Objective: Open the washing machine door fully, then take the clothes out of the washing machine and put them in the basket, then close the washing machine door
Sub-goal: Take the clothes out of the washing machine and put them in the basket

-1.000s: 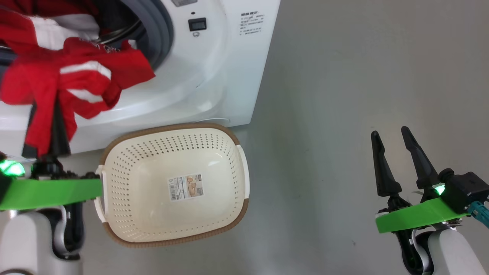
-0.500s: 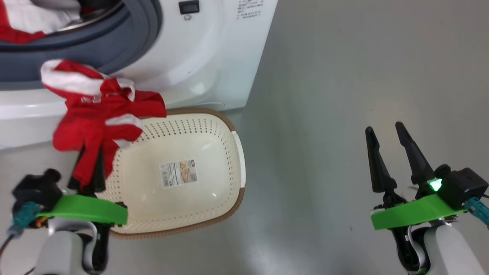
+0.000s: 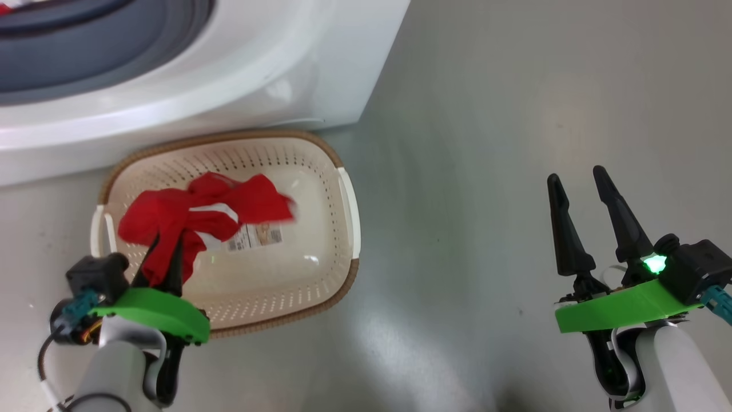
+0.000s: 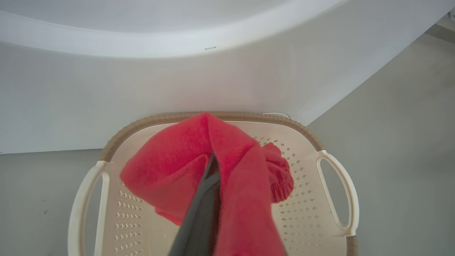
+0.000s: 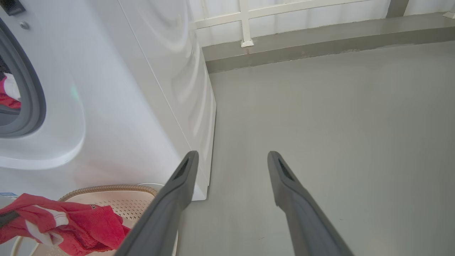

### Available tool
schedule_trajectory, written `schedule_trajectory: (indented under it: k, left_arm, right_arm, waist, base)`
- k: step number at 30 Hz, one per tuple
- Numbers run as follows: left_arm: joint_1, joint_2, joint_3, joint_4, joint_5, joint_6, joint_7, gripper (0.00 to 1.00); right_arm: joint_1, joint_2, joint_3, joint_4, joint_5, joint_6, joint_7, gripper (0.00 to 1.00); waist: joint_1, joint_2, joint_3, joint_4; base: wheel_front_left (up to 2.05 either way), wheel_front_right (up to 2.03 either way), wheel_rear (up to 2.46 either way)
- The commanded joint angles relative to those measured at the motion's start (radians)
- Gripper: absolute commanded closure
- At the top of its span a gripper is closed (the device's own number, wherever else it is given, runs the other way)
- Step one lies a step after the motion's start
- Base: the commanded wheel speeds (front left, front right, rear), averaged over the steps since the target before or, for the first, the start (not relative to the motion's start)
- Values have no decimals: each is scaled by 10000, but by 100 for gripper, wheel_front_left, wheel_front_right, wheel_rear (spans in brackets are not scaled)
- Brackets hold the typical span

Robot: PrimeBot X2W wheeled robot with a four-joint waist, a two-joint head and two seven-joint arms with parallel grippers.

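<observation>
My left gripper [image 3: 166,252] is shut on a red garment with white stripes [image 3: 200,214], one of the clothes. The garment hangs low over the cream basket [image 3: 338,177], which stands on the floor in front of the white washing machine [image 3: 257,68]. In the left wrist view the red garment [image 4: 170,167] drapes over my closed fingers [image 4: 209,177] above the basket [image 4: 302,128]. More red and white clothes [image 5: 9,94] lie inside the drum behind the grey gasket [image 3: 86,51]. My right gripper [image 3: 575,174] stands open and empty at the lower right. The washing machine door is out of view.
Bare grey floor [image 3: 486,143] stretches to the right of the washing machine [image 5: 142,89] and the basket [image 5: 117,188]. In the right wrist view my right gripper [image 5: 233,153] points at a low grey ledge [image 5: 320,46] and a white railing [image 5: 245,21] at the back.
My left gripper has carried the red garment from the drum mouth down over the basket. The head camera has tilted down. The right gripper has stayed open and moved down a little.
</observation>
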Motion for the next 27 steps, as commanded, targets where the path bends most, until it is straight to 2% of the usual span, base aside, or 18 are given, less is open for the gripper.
schedule_trajectory:
  k: [1, 13, 19, 22, 23, 27]
  left_arm:
    - [-238, 361, 63, 168, -62, -55, -51, 100]
    - [-1866, 803, -906, 2305, -84, -55, -51, 100]
    - [-2535, 864, -1086, 3161, -75, -55, -51, 100]
    - [-2719, 861, -953, 3361, -190, -55, -51, 82]
    - [-2753, 859, -932, 3401, -208, -55, -51, 70]
    - [-2800, 811, -918, 3464, -222, -55, -51, 52]
  right_arm:
    - [-119, -66, 241, -312, 39, 48, -65, 0]
    - [-555, -66, 203, -544, 135, 48, -65, 0]
    - [-740, -66, 241, -630, 181, 48, -65, 0]
    - [-774, -66, 233, -647, 185, 48, -65, 0]
    - [-786, -66, 221, -641, 184, 48, -65, 0]
    - [-803, -66, 172, -616, 173, 48, -65, 0]
  waist:
    - [0, -1, 456, -53]
    - [0, -1, 1844, -63]
    - [0, -1, 2208, -116]
    - [0, -1, 2282, -153]
    - [0, -1, 2295, -158]
    - [0, -1, 2275, -149]
  base:
    - [0, 0, 0]
    - [0, 0, 0]
    - [0, 0, 0]
    - [0, 0, 0]
    - [0, 0, 0]
    - [0, 0, 0]
